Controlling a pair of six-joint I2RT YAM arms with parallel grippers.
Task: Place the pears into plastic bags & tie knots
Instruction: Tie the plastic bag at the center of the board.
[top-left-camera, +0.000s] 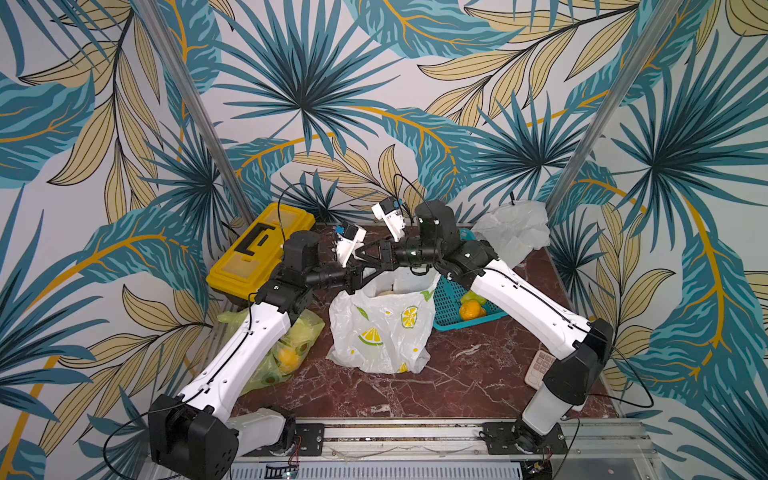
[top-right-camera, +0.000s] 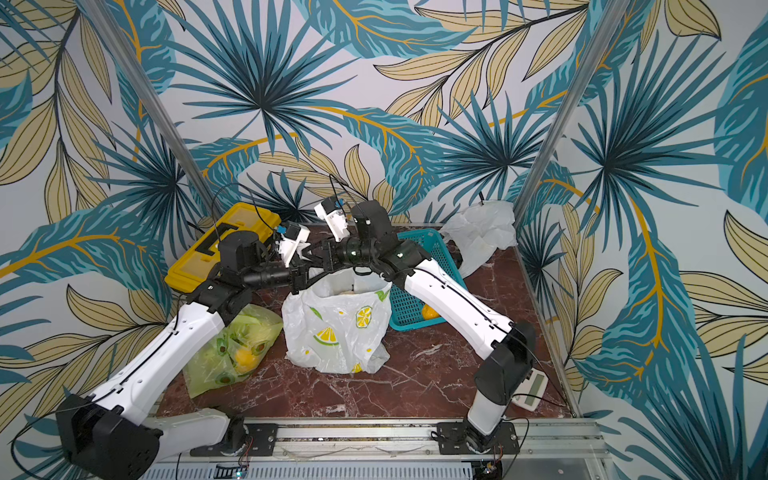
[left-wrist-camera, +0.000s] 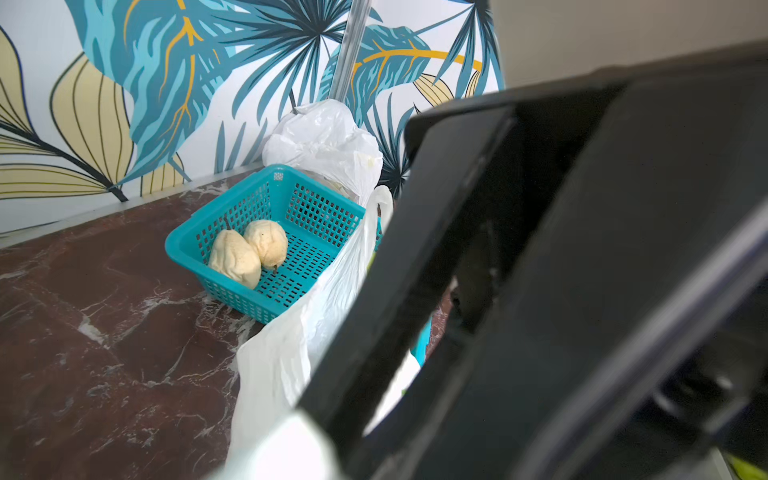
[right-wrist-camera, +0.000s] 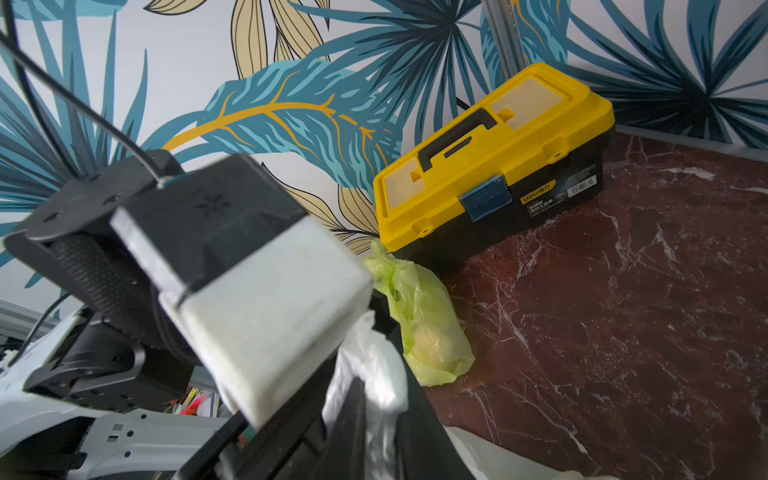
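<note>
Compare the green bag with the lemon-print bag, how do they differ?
The green bag is see-through lime; the lemon-print bag is white with lemon slices. The green bag lies slumped beside the yellow toolbox; the lemon-print bag stands upright mid-table, mouth open. Both are thin plastic and hold fruit.
</note>
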